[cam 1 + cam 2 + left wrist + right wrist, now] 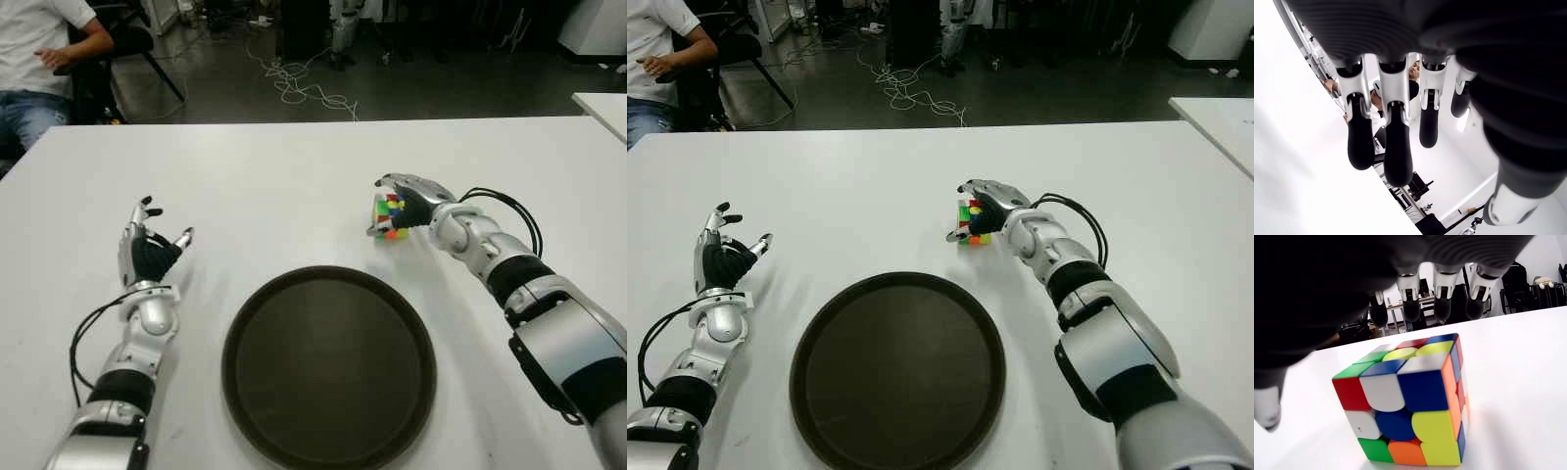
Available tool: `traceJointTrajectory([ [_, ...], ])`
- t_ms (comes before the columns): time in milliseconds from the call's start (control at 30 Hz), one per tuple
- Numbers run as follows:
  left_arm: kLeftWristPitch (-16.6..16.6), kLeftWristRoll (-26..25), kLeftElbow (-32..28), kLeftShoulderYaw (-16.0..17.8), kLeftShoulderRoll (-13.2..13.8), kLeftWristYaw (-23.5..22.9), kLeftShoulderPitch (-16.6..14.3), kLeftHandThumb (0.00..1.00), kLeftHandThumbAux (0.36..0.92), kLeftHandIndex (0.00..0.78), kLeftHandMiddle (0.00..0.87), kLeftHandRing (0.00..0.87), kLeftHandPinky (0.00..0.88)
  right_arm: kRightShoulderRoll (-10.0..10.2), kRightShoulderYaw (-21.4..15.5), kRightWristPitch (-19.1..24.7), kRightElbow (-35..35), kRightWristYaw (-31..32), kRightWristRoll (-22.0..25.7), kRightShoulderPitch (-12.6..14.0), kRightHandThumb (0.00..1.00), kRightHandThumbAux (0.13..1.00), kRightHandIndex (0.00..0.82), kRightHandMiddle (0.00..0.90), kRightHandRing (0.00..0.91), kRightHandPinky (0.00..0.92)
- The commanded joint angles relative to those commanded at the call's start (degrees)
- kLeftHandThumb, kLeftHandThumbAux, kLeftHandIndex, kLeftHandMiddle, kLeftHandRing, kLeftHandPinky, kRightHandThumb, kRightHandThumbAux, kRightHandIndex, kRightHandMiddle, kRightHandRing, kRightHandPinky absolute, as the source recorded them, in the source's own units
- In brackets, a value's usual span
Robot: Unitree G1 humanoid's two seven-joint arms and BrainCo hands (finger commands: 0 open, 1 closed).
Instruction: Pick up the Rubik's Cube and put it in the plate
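Observation:
The Rubik's Cube [1410, 401] stands on the white table [294, 186], behind the plate's right side. My right hand [378, 206] is cupped over it from the right. Its fingers [1442, 303] arch above and past the cube's far top edge, and the thumb sits off to one side; none of them visibly presses on the cube. The plate [328, 367] is a dark brown round tray lying near the table's front edge with nothing in it. My left hand [162, 227] shows to the left of the plate, palm turned sideways and fingers spread, holding nothing.
A second white table's corner [602, 103] shows at the far right. Beyond the table's far edge a seated person [39, 59] is at the upper left, with loose cables [304, 88] on the dark floor.

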Motion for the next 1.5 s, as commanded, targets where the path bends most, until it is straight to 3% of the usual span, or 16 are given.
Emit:
traceJointTrajectory([
  [167, -0.23, 0.07, -0.07, 0.04, -0.05, 0.15, 0.05, 0.003, 0.732, 0.0, 0.183, 0.309, 0.419, 0.21, 0.21, 0.05, 0.36, -0.26, -0.22, 0.09, 0.0, 0.461, 0.0, 0.0, 0.0, 0.0],
  [367, -0.01, 0.23, -0.09, 0.03, -0.04, 0.45, 0.03, 0.0, 0.705, 0.0, 0.184, 0.33, 0.425, 0.24, 0.93, -0.14, 0.69, -0.57, -0.92, 0.27, 0.0, 0.454, 0.0, 0.0, 0.0, 0.0],
  [567, 0.34, 0.51, -0.48, -0.05, -0.15, 0.9, 0.17, 0.0, 0.719, 0.0, 0.355, 0.569, 0.623, 0.57, 1.32, 0.09, 1.25, -1.01, -1.06, 0.48, 0.0, 0.461, 0.0, 0.0, 0.0, 0.0],
  [700, 0.7, 0.37, -0.54, 0.0, -0.22, 0.74, 0.17, 0.0, 0.717, 0.0, 0.45, 0.671, 0.701, 0.66, 1.32, -0.1, 1.42, -0.66, -0.71, 0.45, 0.0, 0.456, 0.0, 0.0, 0.0, 0.0],
  [800, 0.84, 0.13, -0.53, 0.07, -0.27, 0.43, 0.18, 0.0, 0.71, 0.0, 0.47, 0.698, 0.717, 0.72, 1.38, -0.13, 1.49, -0.49, -0.67, 0.44, 0.0, 0.449, 0.0, 0.0, 0.0, 0.0],
  [867, 0.69, -0.2, -0.41, 0.19, -0.33, 0.1, 0.16, 0.0, 0.707, 0.0, 0.422, 0.671, 0.681, 0.82, 1.52, 0.21, 1.58, -0.63, -0.83, 0.46, 0.0, 0.454, 0.0, 0.0, 0.0, 0.0],
  [967, 0.47, -0.43, -0.27, 0.31, -0.36, -0.04, 0.14, 0.0, 0.707, 0.0, 0.426, 0.678, 0.686, 0.91, 1.59, 0.65, 1.73, -0.68, -0.86, 0.52, 0.0, 0.465, 0.0, 0.0, 0.0, 0.0],
  [1100, 0.15, -0.24, -0.37, 0.26, -0.33, 0.21, 0.23, 0.001, 0.712, 0.0, 0.546, 0.726, 0.741, 1.0, 1.51, 0.94, 1.9, -0.3, -0.7, 0.57, 0.0, 0.47, 0.0, 0.0, 0.0, 0.0],
  [1500, -1.01, 0.01, -0.32, 0.09, -0.34, 0.55, 0.24, 0.006, 0.723, 0.0, 0.648, 0.758, 0.768, 1.15, 1.15, 0.5, 2.35, -0.2, -0.16, 1.03, 0.0, 0.443, 0.0, 0.0, 0.0, 0.0],
])
